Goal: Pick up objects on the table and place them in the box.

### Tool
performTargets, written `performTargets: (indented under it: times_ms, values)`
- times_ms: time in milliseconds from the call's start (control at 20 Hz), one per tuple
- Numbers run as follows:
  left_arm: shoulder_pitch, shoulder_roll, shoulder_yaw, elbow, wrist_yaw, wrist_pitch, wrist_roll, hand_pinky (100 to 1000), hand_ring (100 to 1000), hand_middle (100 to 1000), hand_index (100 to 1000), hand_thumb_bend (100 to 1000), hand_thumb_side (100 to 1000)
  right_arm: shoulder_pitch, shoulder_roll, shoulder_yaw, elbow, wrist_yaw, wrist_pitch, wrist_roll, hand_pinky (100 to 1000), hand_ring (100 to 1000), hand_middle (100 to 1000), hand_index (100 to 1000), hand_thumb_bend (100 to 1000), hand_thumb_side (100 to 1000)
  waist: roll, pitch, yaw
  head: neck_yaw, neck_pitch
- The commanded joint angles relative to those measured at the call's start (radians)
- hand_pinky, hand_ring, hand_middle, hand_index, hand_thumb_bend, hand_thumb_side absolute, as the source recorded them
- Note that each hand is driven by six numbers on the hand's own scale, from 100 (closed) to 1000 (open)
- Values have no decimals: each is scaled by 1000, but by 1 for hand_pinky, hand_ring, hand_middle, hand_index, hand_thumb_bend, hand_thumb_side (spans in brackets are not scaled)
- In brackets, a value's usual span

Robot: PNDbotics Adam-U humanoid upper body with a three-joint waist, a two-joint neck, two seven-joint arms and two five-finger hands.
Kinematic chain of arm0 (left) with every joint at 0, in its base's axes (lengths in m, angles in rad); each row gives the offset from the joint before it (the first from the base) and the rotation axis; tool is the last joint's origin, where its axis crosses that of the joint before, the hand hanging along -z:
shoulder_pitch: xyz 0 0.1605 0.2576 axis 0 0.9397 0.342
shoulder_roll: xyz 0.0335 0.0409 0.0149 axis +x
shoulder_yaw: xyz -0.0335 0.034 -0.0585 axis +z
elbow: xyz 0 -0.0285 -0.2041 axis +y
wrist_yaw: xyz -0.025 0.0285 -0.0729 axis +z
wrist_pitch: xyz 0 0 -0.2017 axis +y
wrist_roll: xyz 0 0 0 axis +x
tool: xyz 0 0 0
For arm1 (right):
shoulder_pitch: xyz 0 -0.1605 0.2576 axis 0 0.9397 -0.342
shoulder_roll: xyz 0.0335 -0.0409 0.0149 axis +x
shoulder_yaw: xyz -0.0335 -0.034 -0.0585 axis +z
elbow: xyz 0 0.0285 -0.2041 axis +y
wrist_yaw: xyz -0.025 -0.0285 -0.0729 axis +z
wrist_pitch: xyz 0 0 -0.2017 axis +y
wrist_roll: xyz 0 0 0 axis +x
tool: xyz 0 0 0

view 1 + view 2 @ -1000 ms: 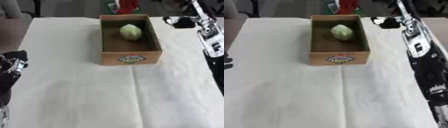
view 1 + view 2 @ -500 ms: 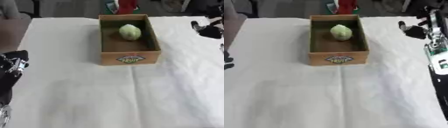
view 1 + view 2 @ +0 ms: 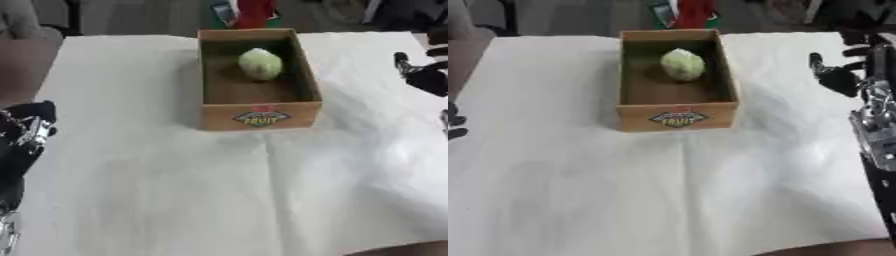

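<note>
Right eye view | pale green round object (image 3: 682,64) lies in the box (image 3: 677,116), toward 12 o'clock | looks light, leafy, easily bruised; cup it round the middle | right hand (image 3: 836,78) at 3 o'clock over the worktop (image 3: 579,190), fingers curled, empty | left hand (image 3: 33,124) at 9 o'clock, fingers unclear

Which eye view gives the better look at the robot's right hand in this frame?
The right eye view: the right hand shows whole there, with its silver forearm below it, empty beside the box. The left eye view has only the dark hand at the picture's right edge, the forearm cut off.
</note>
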Motion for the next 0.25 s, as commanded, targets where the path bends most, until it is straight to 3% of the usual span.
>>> performTargets:
  times_ms: [50, 250]
  values:
    - [-7, 8, 8, -13, -1, -2, 4, 720, 696, 634, 657, 391, 378, -6, -43, 4, -22, -66, -11, -19, 587, 696, 682, 736, 406, 100, -2, -16, -2, 0, 3]
    - [-7, 7, 7, -13, 0, -3, 2, 720, 695, 633, 658, 388, 381, 4, -50, 14, -22, -140, -24, -29, 586, 695, 680, 735, 404, 100, -2, -14, -1, 1, 3]
